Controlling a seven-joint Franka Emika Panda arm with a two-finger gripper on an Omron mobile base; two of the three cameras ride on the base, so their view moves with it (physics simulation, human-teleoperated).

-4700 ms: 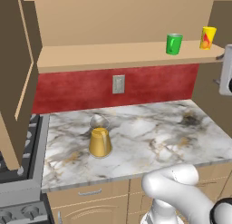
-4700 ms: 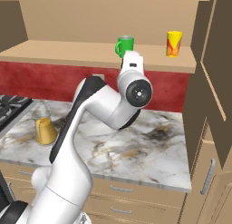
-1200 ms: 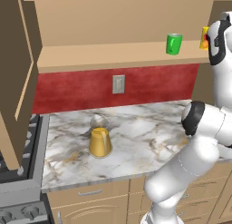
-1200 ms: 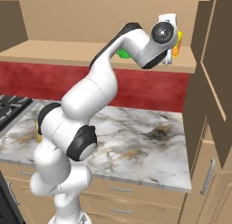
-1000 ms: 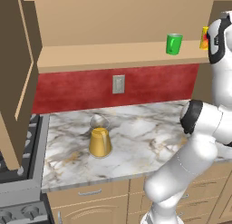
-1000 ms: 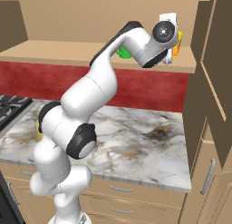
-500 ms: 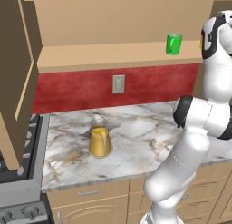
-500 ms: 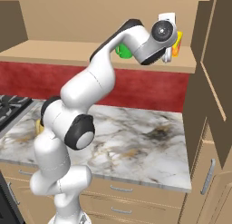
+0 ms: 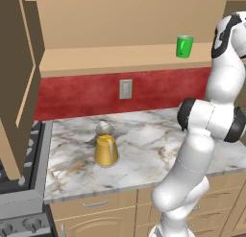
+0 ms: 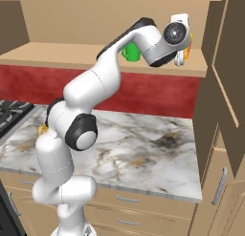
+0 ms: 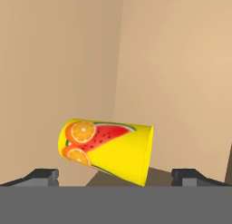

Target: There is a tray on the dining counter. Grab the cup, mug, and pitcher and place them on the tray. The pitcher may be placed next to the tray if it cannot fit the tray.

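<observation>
The amber-bottomed clear glass pitcher (image 9: 106, 147) waits on the near marble counter (image 9: 144, 149). Up on the tan wooden shelf (image 9: 120, 58), past the bright green mug (image 9: 184, 46), the two-finger gripper (image 11: 115, 177) hangs wide open short of the small yellow fruit-printed cup (image 11: 106, 149), ungrasped. Fetching it seems underway; lining up and moving in on it comes next.

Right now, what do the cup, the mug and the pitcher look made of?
Cup: likely glossy plastic, opaque yellow with printed fruit. Mug: plastic or glazed ceramic, uniform bright green; cannot tell which. Pitcher: glass, see-through neck over an amber lower part.
</observation>
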